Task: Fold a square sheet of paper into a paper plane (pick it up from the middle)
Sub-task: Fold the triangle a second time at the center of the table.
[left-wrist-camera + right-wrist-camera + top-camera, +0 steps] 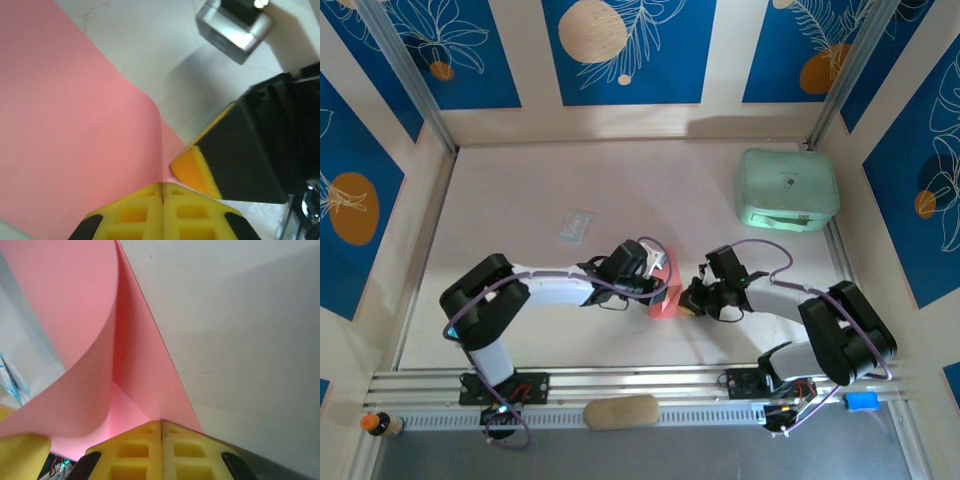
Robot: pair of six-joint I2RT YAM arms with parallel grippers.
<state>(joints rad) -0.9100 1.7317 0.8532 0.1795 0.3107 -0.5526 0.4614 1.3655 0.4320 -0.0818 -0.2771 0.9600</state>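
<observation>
Paper is bending at the middle of the table [520,310], where two robot arms are meeting tip to tip. The pink sheet [662,300] is standing up off the surface between them, one side curling over in a soft arc and not yet pressed into a crease. The left pincer [162,187] is closed, its yellow pads meeting on the sheet's fold line. The right pincer [161,424] is closed too, nipping the paper where its two layers are running together. The two are gripping just beside each other. A green case [787,188] is sitting well apart at the far right, and a small clear packet [576,225] is lying beyond the work on the left. Doing this fold well is likely calling for both pincers to be moving together, so the thin sheet is neither tearing nor slipping. The edges should also be lining up before the curl is flattened into a centre crease.
</observation>
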